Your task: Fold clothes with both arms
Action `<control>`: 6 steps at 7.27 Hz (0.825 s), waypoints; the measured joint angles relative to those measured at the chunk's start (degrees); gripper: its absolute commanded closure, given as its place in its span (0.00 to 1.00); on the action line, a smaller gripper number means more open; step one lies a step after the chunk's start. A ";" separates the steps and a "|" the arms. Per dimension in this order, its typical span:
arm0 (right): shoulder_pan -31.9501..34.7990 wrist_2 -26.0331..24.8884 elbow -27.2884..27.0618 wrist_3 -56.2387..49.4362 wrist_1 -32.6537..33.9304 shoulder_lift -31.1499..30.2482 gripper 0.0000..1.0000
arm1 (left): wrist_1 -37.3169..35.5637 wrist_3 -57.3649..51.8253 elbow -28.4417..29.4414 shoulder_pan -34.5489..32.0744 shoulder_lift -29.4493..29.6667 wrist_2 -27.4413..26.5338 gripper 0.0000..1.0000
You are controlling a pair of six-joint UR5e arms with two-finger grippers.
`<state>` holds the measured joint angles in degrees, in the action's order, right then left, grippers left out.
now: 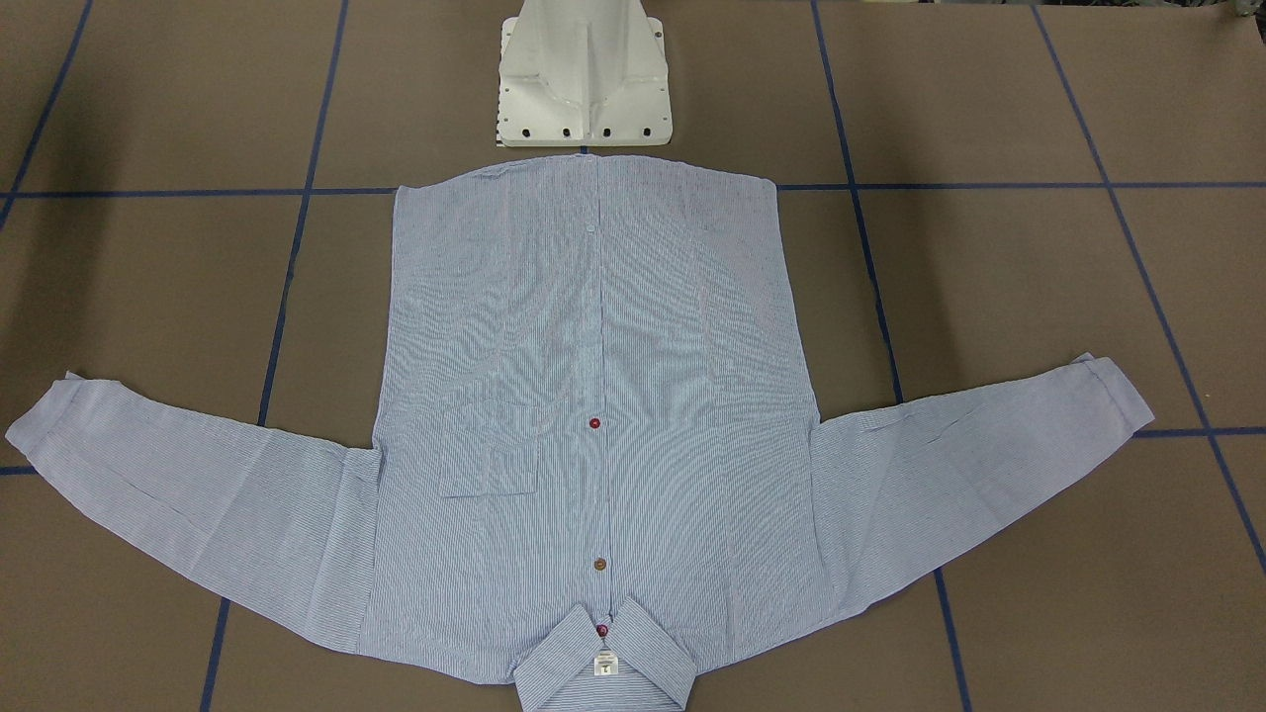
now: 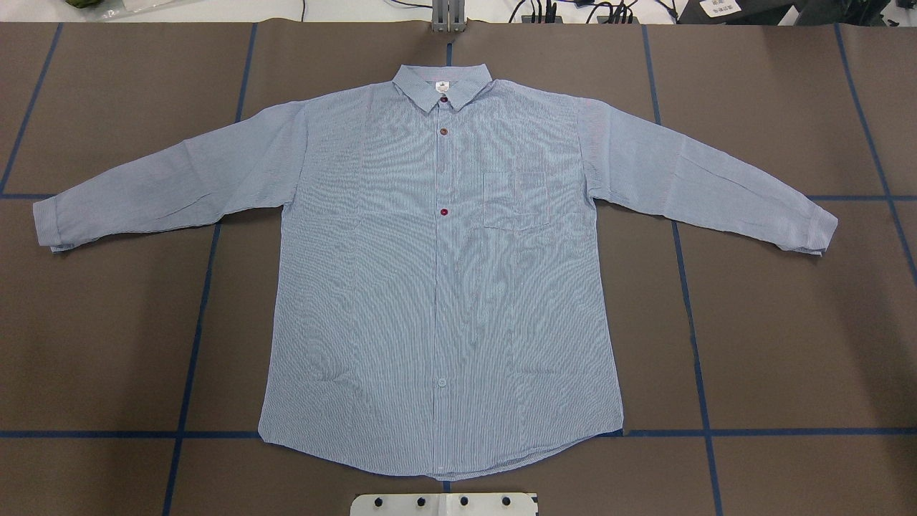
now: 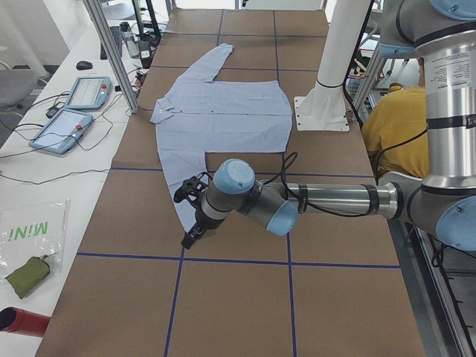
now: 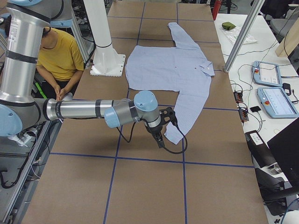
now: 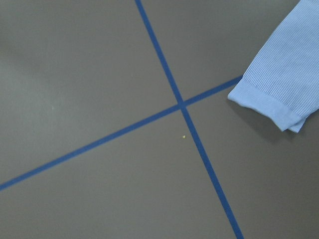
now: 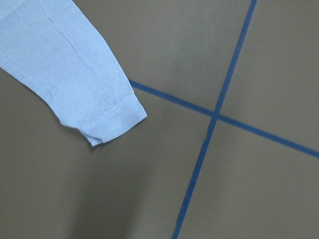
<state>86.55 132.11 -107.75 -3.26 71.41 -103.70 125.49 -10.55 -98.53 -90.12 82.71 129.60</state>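
Striped button-up shirt [image 2: 444, 287] lies flat, front up, sleeves spread wide, on the brown table [image 2: 788, 344]. It looks thin, limp and light, so it is best pinched at the cuffs [image 5: 271, 107]. Left claw [image 3: 188, 239] and right claw [image 4: 161, 143] hover near them; I cannot tell how far open they are.

Striped blue shirt [image 2: 444, 287], flat face-up, sleeves [image 2: 165, 186] spread, seemingly buttoned
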 measured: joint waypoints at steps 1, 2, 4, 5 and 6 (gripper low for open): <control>0.35 -0.48 1.02 2.23 -2.05 1.89 0.00 | 5.01 0.08 1.63 0.01 2.59 0.54 0.00; 0.54 -0.70 2.20 4.91 -3.65 2.72 0.01 | 7.45 0.08 3.07 0.02 4.01 1.11 0.00; -0.46 -0.89 4.98 11.61 -9.10 3.53 0.02 | 8.65 -0.04 4.03 0.03 4.68 1.51 0.00; -3.47 -2.47 5.93 22.32 -13.25 4.04 0.02 | 8.75 -0.07 4.16 0.03 4.69 1.88 0.00; -7.73 -5.87 6.60 33.80 -18.17 4.30 0.03 | 8.79 -0.10 4.18 0.03 4.63 2.54 0.00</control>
<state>78.81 126.25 -101.15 30.54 53.25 -99.40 134.28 -10.65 -94.34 -90.09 87.34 132.14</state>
